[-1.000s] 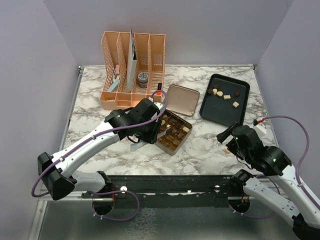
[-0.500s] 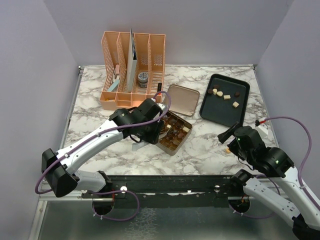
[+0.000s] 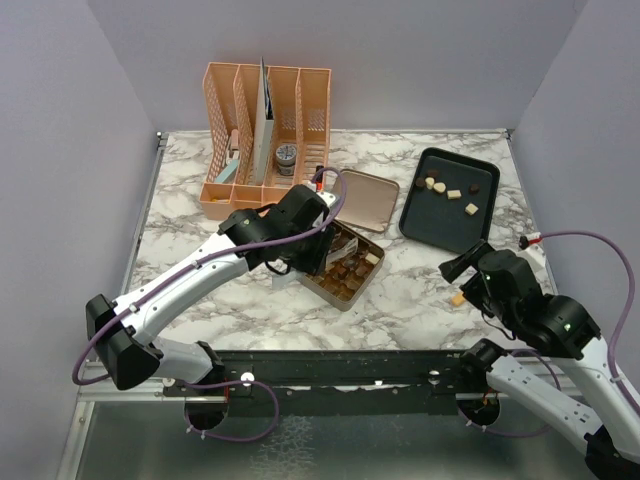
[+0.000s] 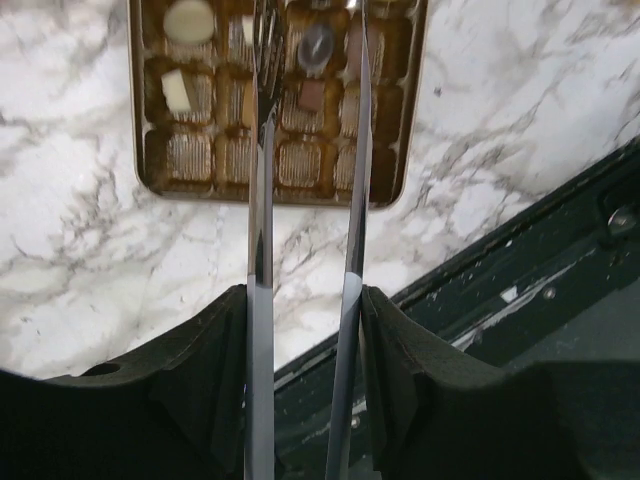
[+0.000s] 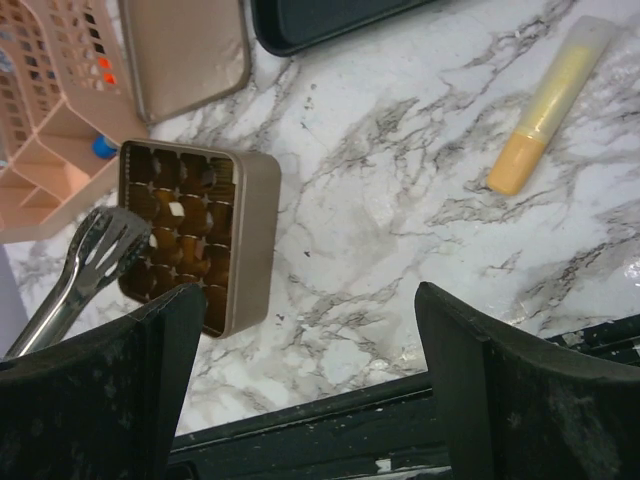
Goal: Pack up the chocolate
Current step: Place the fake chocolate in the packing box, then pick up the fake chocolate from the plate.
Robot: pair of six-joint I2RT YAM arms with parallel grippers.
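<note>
The square gold tin point(image 3: 347, 292) sits mid-table with its gold lid point(image 3: 362, 200) lying behind it. Chocolate pieces fill some of its cups: a cream round one point(image 4: 188, 18), a cream bar point(image 4: 177, 88) and a brown square point(image 4: 312, 95). More chocolate point(image 3: 450, 192) lies on the black tray point(image 3: 440, 228). My left gripper point(image 3: 303, 232) point(image 4: 305, 300) is shut on metal tongs point(image 4: 262, 250), whose slightly parted tips hang over the tin's far cups; the tongs point(image 5: 80, 275) also show in the right wrist view. My right gripper point(image 3: 462, 270) point(image 5: 305, 300) stands open over bare marble, right of the tin point(image 5: 255, 240).
A peach desk organizer point(image 3: 265, 140) holding papers and a small jar stands at the back left. A yellow tube point(image 5: 545, 110) lies on the marble near the right gripper. The dark front rail point(image 4: 520, 270) runs along the table's near edge.
My left gripper has shifted back and a little right with the tongs, whose arms have spread slightly. The right arm has risen a little.
</note>
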